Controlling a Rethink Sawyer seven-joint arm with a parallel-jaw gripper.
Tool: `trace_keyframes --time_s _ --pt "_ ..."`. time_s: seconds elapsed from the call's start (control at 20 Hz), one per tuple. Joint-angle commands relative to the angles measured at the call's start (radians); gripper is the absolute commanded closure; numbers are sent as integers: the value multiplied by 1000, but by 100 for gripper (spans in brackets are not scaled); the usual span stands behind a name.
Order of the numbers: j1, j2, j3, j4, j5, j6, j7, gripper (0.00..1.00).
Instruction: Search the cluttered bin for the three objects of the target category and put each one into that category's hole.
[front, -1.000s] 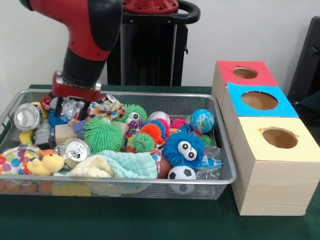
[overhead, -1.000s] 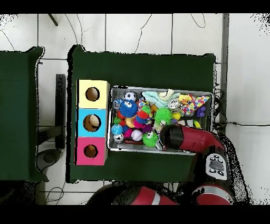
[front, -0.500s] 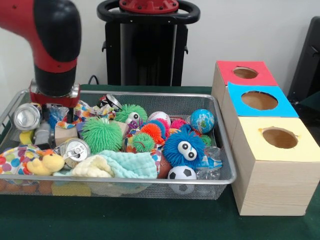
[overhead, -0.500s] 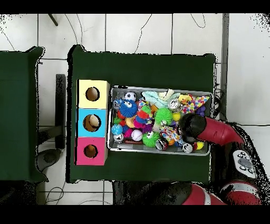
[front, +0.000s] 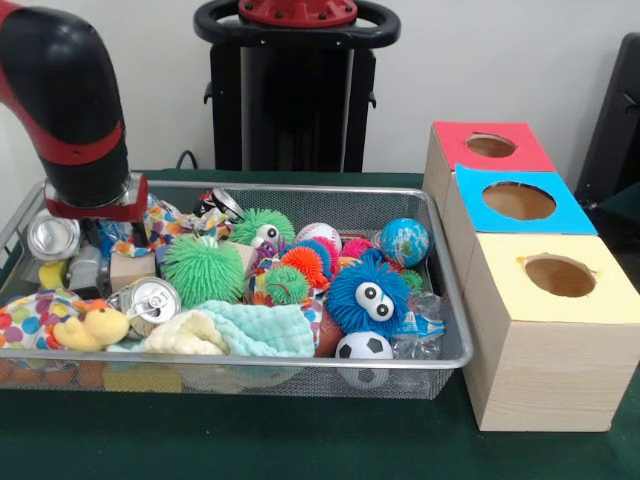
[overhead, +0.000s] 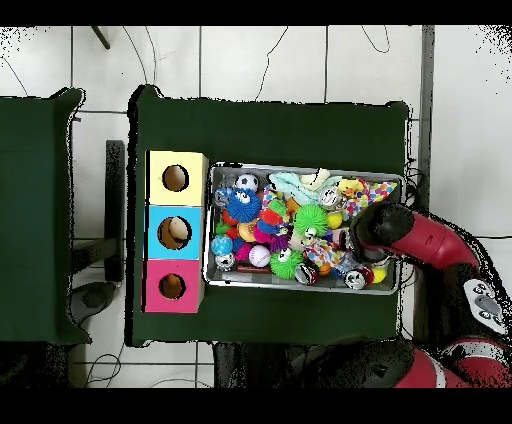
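Front view: gripper (front: 92, 222), its finger state not discernible, sits low over a can (front: 52, 236) at the bin's (front: 300, 362) left end. A second can (front: 150, 299) lies near the front edge. Advisably, centre on one can before carrying it to the red box's hole (front: 491, 146).

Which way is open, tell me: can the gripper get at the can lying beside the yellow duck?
Probably yes. The can lies on top of the clutter with its silver end exposed; nothing covers it. The arm hangs over the bin's same end, close by.
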Motion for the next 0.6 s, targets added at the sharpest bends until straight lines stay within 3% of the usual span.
trace_keyframes --time_s 0.05,0.2,0.6 --pt "-24 99 188 -33 17 76 -100 0" --pt "-27 117 189 -44 6 108 -95 0" --pt "-34 145 196 -33 -18 61 -74 0"
